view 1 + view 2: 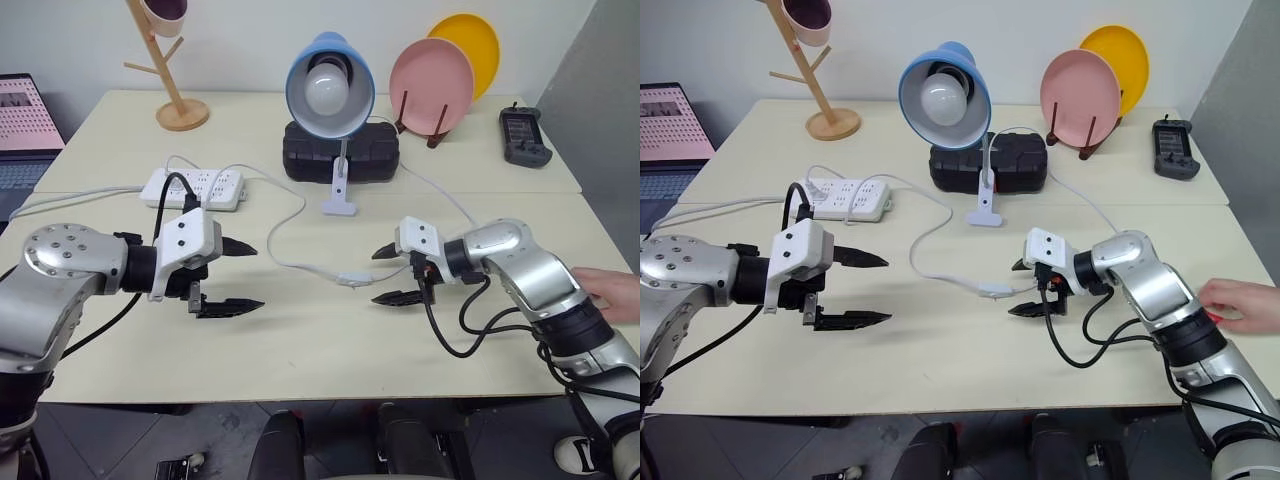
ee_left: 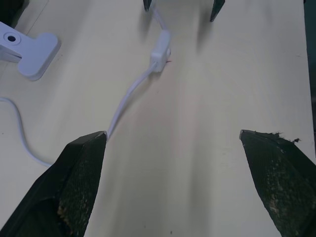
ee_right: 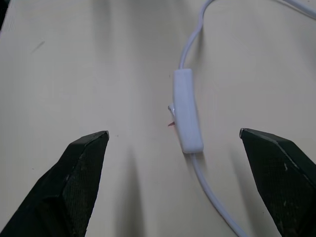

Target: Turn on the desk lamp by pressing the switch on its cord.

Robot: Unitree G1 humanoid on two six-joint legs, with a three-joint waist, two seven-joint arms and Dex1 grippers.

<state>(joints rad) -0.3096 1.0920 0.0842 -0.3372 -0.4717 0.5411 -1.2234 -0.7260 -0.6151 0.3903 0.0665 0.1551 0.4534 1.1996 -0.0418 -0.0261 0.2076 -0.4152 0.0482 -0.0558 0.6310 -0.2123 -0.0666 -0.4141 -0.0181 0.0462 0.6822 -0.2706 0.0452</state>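
The desk lamp [image 1: 330,88], with a blue shade and a white globe bulb, stands at the back of the table on a black base [image 1: 340,150]. Its thin white cord [image 1: 290,262] loops forward to the small white switch [image 1: 352,279], which lies flat on the tabletop. My right gripper [image 1: 374,277] is open just right of the switch, its fingers pointing left at it. In the right wrist view the switch [image 3: 186,109] lies ahead, between the spread fingertips and apart from both. My left gripper [image 1: 258,277] is open farther left, pointing right toward the switch [image 2: 160,47].
A white power strip [image 1: 195,187] lies at the back left. Pink plate [image 1: 430,75] and yellow plate [image 1: 470,40] stand in a rack at the back right, beside a black remote [image 1: 524,135]. A wooden stand [image 1: 165,70] is behind. A person's hand [image 1: 610,293] rests at the right edge.
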